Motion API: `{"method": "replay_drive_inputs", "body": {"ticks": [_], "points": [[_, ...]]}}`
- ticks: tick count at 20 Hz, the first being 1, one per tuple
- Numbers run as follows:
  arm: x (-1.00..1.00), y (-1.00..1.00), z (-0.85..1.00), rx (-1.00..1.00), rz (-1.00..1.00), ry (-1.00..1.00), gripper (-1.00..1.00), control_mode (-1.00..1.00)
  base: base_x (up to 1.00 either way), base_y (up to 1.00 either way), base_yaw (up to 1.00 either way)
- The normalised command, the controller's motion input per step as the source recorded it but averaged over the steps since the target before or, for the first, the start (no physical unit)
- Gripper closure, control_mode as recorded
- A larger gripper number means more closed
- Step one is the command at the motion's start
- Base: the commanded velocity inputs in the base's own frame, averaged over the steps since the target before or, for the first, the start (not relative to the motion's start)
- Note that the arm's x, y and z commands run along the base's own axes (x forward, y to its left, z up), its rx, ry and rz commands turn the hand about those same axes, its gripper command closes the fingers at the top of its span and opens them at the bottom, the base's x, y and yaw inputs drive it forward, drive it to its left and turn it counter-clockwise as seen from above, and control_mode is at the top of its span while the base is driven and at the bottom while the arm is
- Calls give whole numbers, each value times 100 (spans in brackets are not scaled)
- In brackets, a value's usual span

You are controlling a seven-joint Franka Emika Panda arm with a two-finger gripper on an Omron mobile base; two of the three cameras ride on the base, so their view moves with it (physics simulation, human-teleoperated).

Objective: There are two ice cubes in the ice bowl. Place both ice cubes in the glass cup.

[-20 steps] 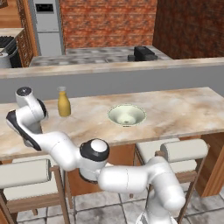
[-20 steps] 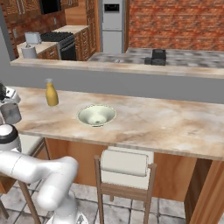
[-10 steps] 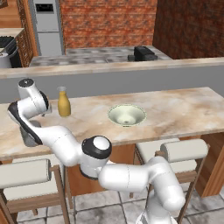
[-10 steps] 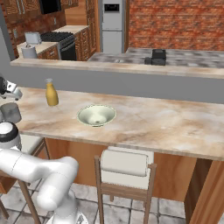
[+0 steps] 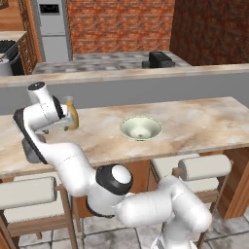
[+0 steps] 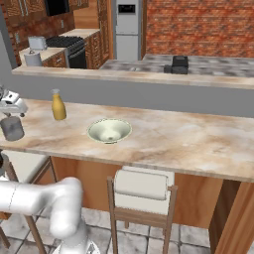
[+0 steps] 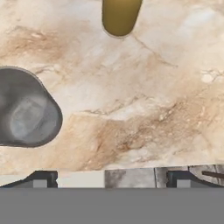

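The ice bowl (image 5: 141, 128) (image 6: 109, 130) sits mid-counter, pale green and shallow; I cannot make out the ice cubes in it. The glass cup (image 6: 11, 128) (image 7: 26, 109), a short grey tumbler, stands near the counter's left end, and in the left base view the arm mostly covers it. A paler patch shows inside the cup, too blurred to name. My gripper (image 7: 111, 179) (image 5: 64, 115) hangs above the counter beside the cup, between it and the yellow bottle. It is open, with nothing between its fingertips (image 7: 41, 178).
A yellow bottle (image 5: 72, 116) (image 6: 58, 105) (image 7: 120, 15) stands just beyond the gripper, left of the bowl. A raised grey ledge (image 5: 146, 73) runs behind the counter. Stools (image 6: 141, 184) are tucked under the counter's front edge.
The hand has risen a little and shifted toward the yellow bottle. The jaws have spread slightly wider. Bowl, cup and bottle have not moved.
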Motion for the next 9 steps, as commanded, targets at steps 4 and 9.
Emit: {"method": "replay_drive_inputs", "body": {"ticks": [4, 9], "points": [[-100, -100, -40, -11, 0, -7, -100, -100, 0, 0, 0], [-96, -100, -29, -6, 0, -2, -100, -100, 0, 0, 0]]}}
